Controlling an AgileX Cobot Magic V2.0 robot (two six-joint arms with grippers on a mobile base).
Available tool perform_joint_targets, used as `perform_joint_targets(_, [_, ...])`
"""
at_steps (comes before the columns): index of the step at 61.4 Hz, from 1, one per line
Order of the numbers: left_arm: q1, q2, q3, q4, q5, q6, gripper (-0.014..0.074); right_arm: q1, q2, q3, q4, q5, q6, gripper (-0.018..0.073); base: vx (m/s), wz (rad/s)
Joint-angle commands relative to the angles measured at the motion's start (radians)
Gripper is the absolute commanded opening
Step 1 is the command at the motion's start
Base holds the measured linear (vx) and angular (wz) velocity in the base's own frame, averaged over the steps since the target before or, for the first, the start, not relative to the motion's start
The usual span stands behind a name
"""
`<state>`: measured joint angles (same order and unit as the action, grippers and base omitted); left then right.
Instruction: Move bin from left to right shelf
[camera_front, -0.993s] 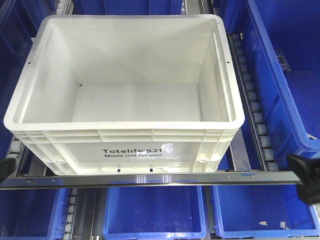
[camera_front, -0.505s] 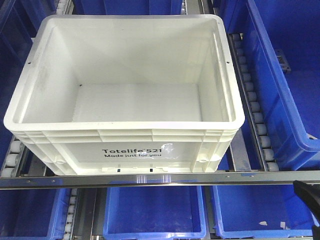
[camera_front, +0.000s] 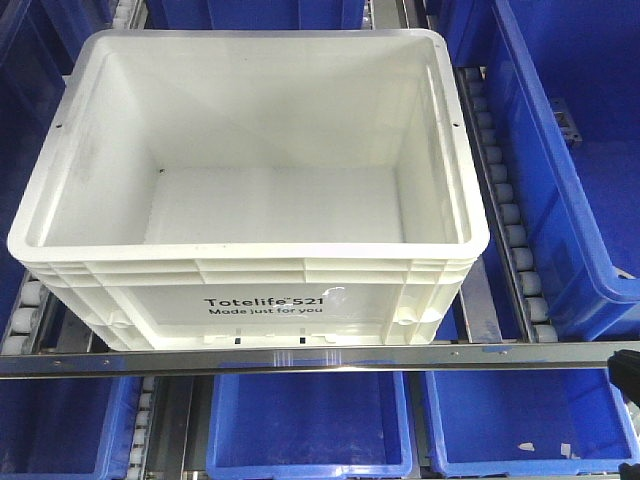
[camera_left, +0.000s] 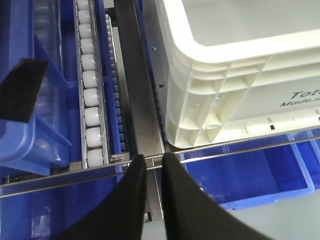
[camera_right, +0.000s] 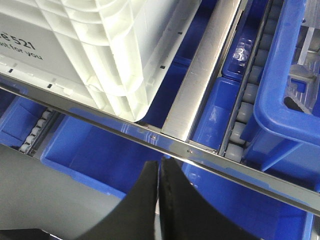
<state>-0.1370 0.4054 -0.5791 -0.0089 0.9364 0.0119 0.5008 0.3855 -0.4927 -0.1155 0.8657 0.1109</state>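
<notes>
Front-facing view: the white tote fills the centre of the frame, open and empty, resting on a roller-track shelf behind a polished steel front rail that crosses the lower third. White rollers run in a line down the right of the tote, and a large blue bin occupies the upper right; further blue bins sit on the level below, along the bottom edge. Black print on the tote's near wall reads "Totelife 521" above "Made just for you". A dark gripper part shows at the lower right edge, too cropped to read. Left wrist view: the left gripper sits at bottom centre, its two black fingers a narrow gap apart with nothing between them, tips at the steel rail just left of the tote's ribbed corner. Right wrist view: the right gripper at bottom centre has its fingers almost pressed together, empty, just below the rail; the tote's corner lies at upper left.
</notes>
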Motion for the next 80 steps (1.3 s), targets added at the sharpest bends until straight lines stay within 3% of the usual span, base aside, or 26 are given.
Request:
perform_joint_targets(1, [-0.006,0.009,-0.023,0.0,-0.039,-0.012,-0.001,-0.006,0.007,-0.027,-0.012,-0.047,-0.006,-0.0008,0.0,0.0])
perform_joint_targets(30, [-0.006,-0.038,-0.005,0.017,-0.068,0.001,-0.0009,-0.006,0.007,-0.027,-0.011,-0.044,-0.006,-0.0008,0.0,0.0])
perform_joint_targets(48, [0.028,-0.249,0.348,0.026,-0.703,-0.005,-0.0009,-0.006,0.007,-0.027,-0.011,-0.045,-0.006,-0.0007,0.0,0.0])
perform_joint_targets(58, [0.057,-0.341,0.522,0.026,-0.936,-0.012,-0.0009,-0.006,0.007,-0.027,-0.011,-0.044,-0.006,-0.0008,0.0,0.0])
perform_joint_targets(64, [0.076,-0.379,0.591,0.016,-1.024,-0.012,-0.0009,-0.006,0.007,-0.027,-0.011,-0.044,-0.006,-0.0008,0.0,0.0])
perform_joint_targets(80, [0.103,-0.426,0.588,-0.011,-0.959,-0.012,-0.0009,-0.006,0.007,-0.027,-0.011,-0.042,-0.006,-0.0008,0.0,0.0])
